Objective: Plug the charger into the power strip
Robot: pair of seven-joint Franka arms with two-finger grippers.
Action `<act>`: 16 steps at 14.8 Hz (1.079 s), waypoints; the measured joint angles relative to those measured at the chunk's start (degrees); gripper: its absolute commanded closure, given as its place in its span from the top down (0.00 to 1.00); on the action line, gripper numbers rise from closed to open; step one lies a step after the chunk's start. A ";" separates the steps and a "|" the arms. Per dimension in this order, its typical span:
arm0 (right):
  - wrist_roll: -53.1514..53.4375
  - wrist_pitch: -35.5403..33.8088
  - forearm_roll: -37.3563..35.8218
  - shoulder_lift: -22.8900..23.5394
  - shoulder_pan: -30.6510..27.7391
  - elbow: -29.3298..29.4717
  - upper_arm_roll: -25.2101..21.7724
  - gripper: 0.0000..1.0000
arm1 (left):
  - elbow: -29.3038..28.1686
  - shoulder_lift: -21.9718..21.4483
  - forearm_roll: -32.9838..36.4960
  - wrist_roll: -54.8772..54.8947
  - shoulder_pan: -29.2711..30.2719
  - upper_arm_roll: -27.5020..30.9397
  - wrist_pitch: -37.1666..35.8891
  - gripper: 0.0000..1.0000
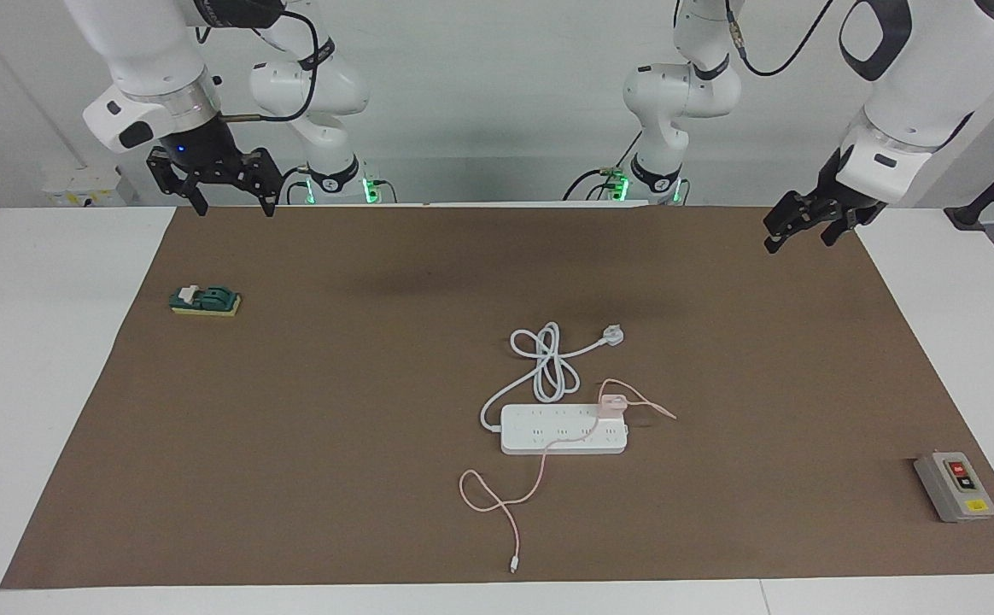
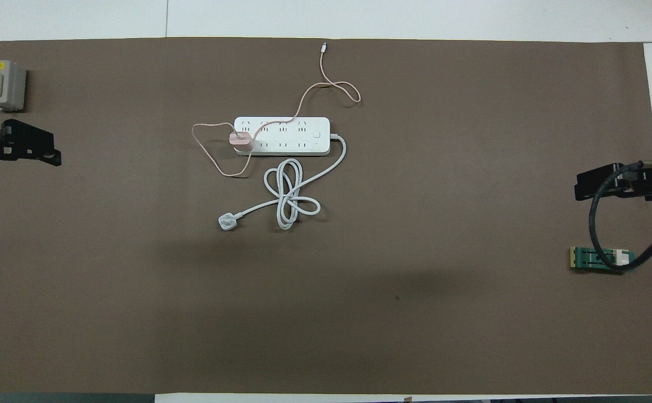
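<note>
the charger [image 1: 611,406] sits on the strip [image 1: 564,429] at mid-bench, apparently plugged into an end socket, so the task looks done. left gripper [image 1: 809,226] hangs open and empty over the bench's edge by the robots; right gripper [image 1: 225,191] likewise, waiting.

The grey switch box [image 2: 3,84] at the left arm's end of the table carries the only readable lettering: its red button reads "OFF". The dark button reads "ON", and the yellow label above it is too small to read.
</note>
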 measured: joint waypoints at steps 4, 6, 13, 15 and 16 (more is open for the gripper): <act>0.00 -0.75 0.00 0.00 0.00 0.00 0.00 1.00 | 0.09 -0.69 0.02 0.01 4.26 -2.11 -0.58 1.00; 0.00 -0.79 0.00 0.00 0.00 0.00 0.00 1.00 | 0.10 -1.18 0.05 0.01 5.60 -3.06 -1.02 1.00; 0.00 -0.80 0.00 0.00 0.00 0.00 0.00 1.00 | -2.37 -3.53 0.05 1.23 6.25 -5.82 -2.16 1.00; 0.00 -0.80 0.00 0.00 0.00 0.00 0.00 1.00 | -2.80 -3.59 0.05 1.59 6.26 -5.86 -2.16 1.00; 0.00 -0.80 0.00 0.00 0.00 0.00 0.00 1.00 | -2.90 -3.59 0.05 1.73 6.26 -5.87 -2.16 1.00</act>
